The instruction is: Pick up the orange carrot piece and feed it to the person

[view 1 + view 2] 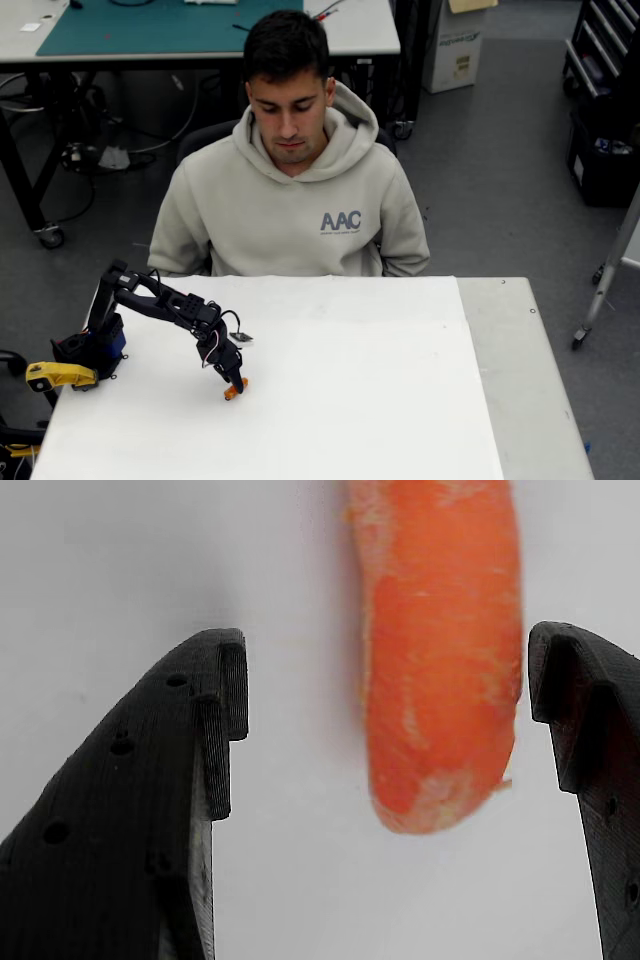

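The orange carrot piece (pixel 233 390) lies on the white table (pixel 350 400) at the left. In the wrist view the carrot piece (pixel 440 650) fills the upper middle, between the two black fingers and close to the right one. My gripper (pixel 385 690) stands open around it; in the overhead view the gripper (pixel 237 384) tip is down at the carrot. Whether a finger touches the carrot I cannot tell. The person (pixel 290 200) in a light hoodie with "AAC" lettering sits behind the table's far edge, head bowed toward the table.
The arm's base with a yellow clamp (pixel 55 374) sits at the table's left edge. A grey strip (pixel 520 380) runs along the table's right side. A desk with a green mat (pixel 160 25) stands behind the person.
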Action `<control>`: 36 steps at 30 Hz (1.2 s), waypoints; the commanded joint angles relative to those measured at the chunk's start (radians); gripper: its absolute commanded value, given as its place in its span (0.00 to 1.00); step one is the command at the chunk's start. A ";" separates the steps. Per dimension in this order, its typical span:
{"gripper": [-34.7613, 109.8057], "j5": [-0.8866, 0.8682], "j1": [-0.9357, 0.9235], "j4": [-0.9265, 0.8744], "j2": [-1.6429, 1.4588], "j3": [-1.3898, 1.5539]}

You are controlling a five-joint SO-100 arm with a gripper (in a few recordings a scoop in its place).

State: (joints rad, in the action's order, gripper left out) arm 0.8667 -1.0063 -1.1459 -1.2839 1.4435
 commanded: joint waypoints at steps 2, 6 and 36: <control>0.39 0.015 -0.064 -0.011 -0.037 -0.064; 0.39 0.015 -0.072 -0.011 -0.037 -0.060; 0.23 0.002 -0.075 -0.011 0.130 -0.064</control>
State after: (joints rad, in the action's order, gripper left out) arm 0.8667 -1.0569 -1.1474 -1.1582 1.3913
